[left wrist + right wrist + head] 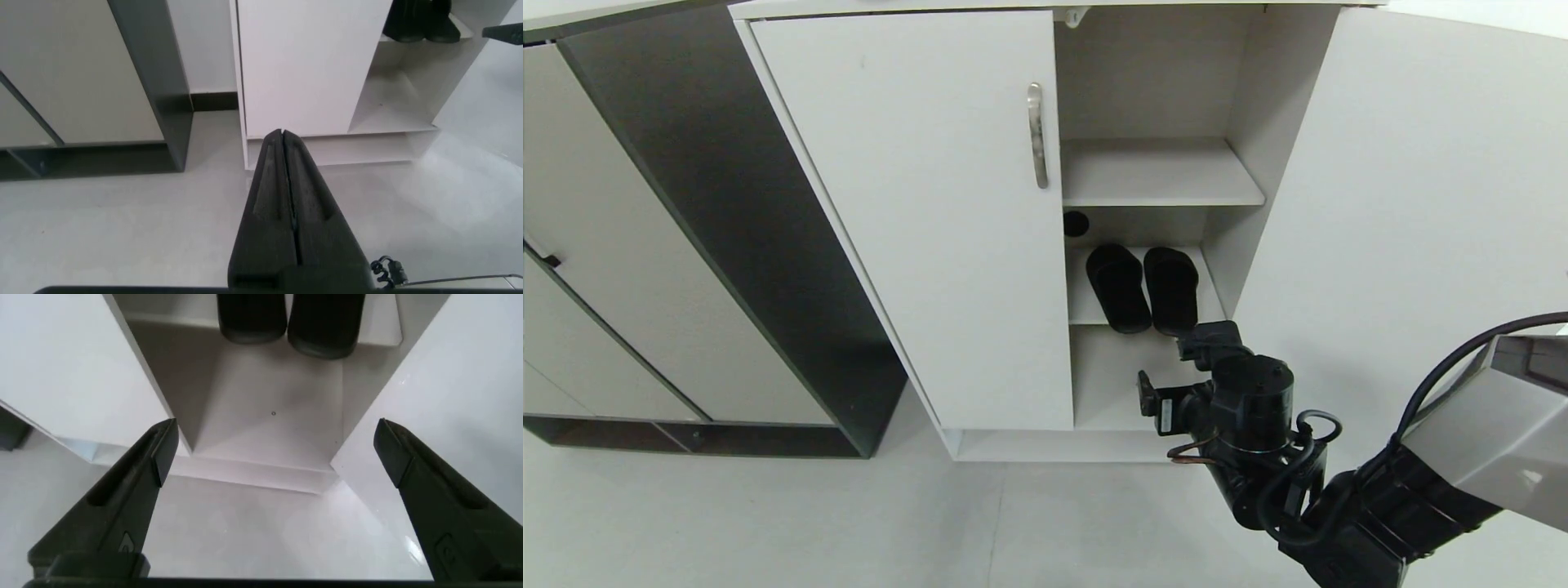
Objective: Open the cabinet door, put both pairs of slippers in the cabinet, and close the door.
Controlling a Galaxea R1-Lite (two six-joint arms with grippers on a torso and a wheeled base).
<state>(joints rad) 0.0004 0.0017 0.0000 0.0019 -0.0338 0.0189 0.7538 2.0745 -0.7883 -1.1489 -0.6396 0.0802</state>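
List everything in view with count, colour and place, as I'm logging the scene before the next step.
cabinet: one, white, straight ahead on the floor
closed door: one, white, the cabinet's left half
handle: one, silver, upright on the closed door's right edge
open door: one, white, swung out on the right
shelves: two, white, in the open half
slippers: one pair, black, side by side on the lower shelf
round spot: one, dark, on the back wall above the slippers; cannot tell what it is
second cabinet: one, grey side, pale fronts, to the left
floor: light grey
left gripper: black, shut, above the floor
right gripper: black, open, facing the bottom compartment
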